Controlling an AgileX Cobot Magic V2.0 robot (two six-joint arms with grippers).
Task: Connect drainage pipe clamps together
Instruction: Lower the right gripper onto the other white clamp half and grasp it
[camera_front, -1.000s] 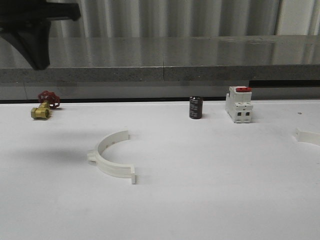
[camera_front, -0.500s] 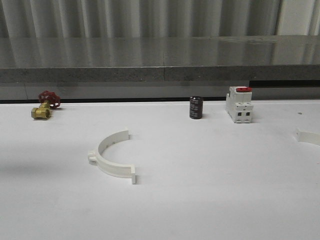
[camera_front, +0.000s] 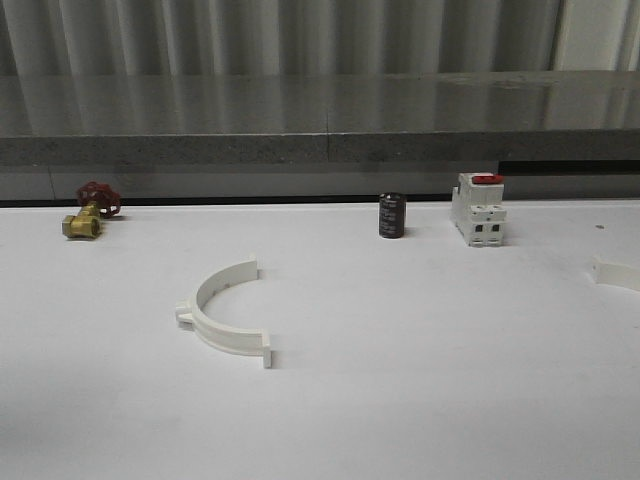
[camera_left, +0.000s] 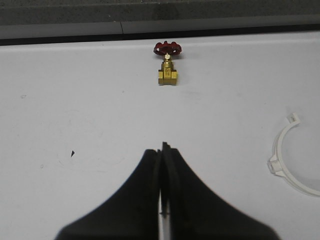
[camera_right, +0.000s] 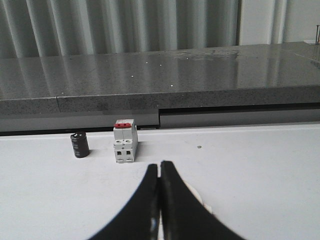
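One white half-ring drainage pipe clamp (camera_front: 228, 338) lies flat on the white table, left of centre, its open side facing right. In the left wrist view this clamp (camera_left: 274, 166) is off to the side of my left gripper (camera_left: 162, 148), which is shut on nothing above bare table. A second clamp (camera_front: 618, 272) lies at the table's right edge, cut off by the frame. In the right wrist view my right gripper (camera_right: 160, 165) is shut and empty, and a bit of white clamp (camera_right: 202, 202) peeks out from behind one finger.
A brass valve (camera_front: 88, 210) with a red handwheel sits at the back left. A small black cylinder (camera_front: 391, 215) and a white breaker (camera_front: 478, 209) with a red top stand at the back, right of centre. A grey ledge (camera_front: 320, 145) runs behind the table.
A dark arm part that showed at the top left of the front view earlier has left that view. The objects on the table have not moved.
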